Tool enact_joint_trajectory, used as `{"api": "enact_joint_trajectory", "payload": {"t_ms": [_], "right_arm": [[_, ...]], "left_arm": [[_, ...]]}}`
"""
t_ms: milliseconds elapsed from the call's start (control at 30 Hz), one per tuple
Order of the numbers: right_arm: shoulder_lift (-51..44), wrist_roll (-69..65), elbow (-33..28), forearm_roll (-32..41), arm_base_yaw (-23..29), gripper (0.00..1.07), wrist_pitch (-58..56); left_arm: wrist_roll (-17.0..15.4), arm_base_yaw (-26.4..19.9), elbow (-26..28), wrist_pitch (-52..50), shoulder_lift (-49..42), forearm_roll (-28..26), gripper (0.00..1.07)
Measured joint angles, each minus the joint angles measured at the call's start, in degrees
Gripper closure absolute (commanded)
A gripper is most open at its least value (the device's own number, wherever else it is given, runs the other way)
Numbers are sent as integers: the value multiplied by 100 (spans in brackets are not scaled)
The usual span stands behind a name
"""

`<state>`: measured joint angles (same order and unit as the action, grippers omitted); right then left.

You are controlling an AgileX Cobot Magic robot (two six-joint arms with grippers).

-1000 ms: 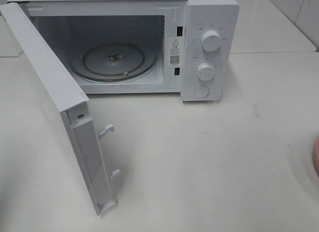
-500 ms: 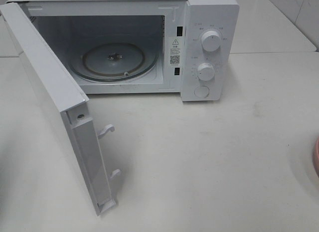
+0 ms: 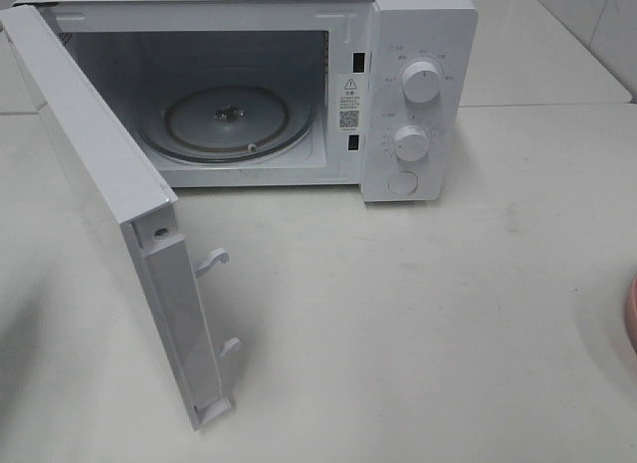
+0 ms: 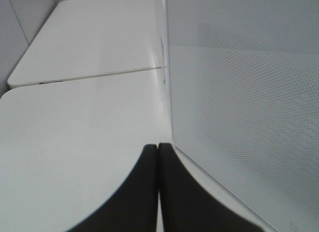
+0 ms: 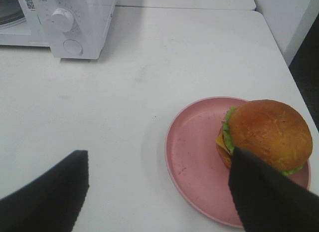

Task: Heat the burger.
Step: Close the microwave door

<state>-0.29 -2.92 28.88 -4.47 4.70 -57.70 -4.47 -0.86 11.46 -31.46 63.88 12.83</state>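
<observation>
Right jaws (image 5: pixel 157 192) gape wide above the burger (image 5: pixel 266 134); left jaws (image 4: pixel 158 157) are clenched empty.

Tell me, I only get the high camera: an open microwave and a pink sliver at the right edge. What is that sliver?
Observer: A pink plate with a burger on it, seen in the right wrist view.
Operator: Is the burger centred on it?
Observer: No, it sits towards one side, near the rim.
Operator: Is a gripper holding it?
Observer: No. The right gripper hangs open above the plate, one finger overlapping the burger in view.
Operator: And the other arm?
Observer: The left gripper is shut, empty, beside the microwave door.
</observation>
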Motion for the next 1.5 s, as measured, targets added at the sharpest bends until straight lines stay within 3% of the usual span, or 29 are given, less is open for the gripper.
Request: {"api": "enact_joint_trajectory", "payload": {"t_ms": [167, 267, 400, 567, 633, 667, 733, 767, 800, 833, 900, 933, 967, 1000, 1067, 1267, 1333, 1500], "right_arm": [[0, 0, 0, 0, 0, 32, 0], [0, 0, 0, 0, 0, 32, 0], [0, 0, 0, 0, 0, 32, 0], [0, 0, 0, 0, 0, 32, 0], [0, 0, 0, 0, 0, 32, 0], [0, 0, 0, 0, 0, 32, 0], [0, 0, 0, 0, 0, 32, 0], [0, 0, 0, 0, 0, 32, 0], [0, 0, 0, 6, 0, 32, 0], [0, 0, 0, 6, 0, 32, 0], [0, 0, 0, 6, 0, 32, 0], [0, 0, 0, 6, 0, 32, 0], [0, 0, 0, 6, 0, 32, 0], [0, 0, 0, 6, 0, 32, 0], [0, 0, 0, 11, 0, 32, 0], [0, 0, 0, 11, 0, 32, 0], [0, 0, 0, 11, 0, 32, 0], [0, 0, 0, 17, 0, 32, 0]], "left_arm": [[-642, 0, 80, -796, 699, 1043, 107], [-825, 0, 86, -1209, 991, 1266, 107], [-900, 63, 120, -1490, 1272, 1301, 107], [-842, 613, 298, -1599, 1627, 1186, 107], [-647, 1089, 372, -1621, 1856, 802, 107], [-647, 1089, 372, -1621, 1856, 802, 107], [-384, 1513, 424, -1639, 2057, 132, 107], [-384, 1513, 424, -1639, 2057, 132, 107], [-229, 1788, 498, -1644, 2189, -309, 107], [-229, 1788, 498, -1644, 2189, -309, 107], [63, 2246, 642, -1656, 2424, -900, 107], [63, 2246, 642, -1656, 2424, -900, 107], [315, 2515, 751, -1679, 2561, -1283, 107], [315, 2515, 751, -1679, 2561, -1283, 107], [647, 2899, 963, -1679, 2762, -1868, 107], [1037, 3398, 1329, -1684, 3054, -2813, 107], [1255, 3650, 1650, -1684, 3260, -3380, 107], [1604, 3930, 2235, -1684, 3615, -4016, 107]]}}
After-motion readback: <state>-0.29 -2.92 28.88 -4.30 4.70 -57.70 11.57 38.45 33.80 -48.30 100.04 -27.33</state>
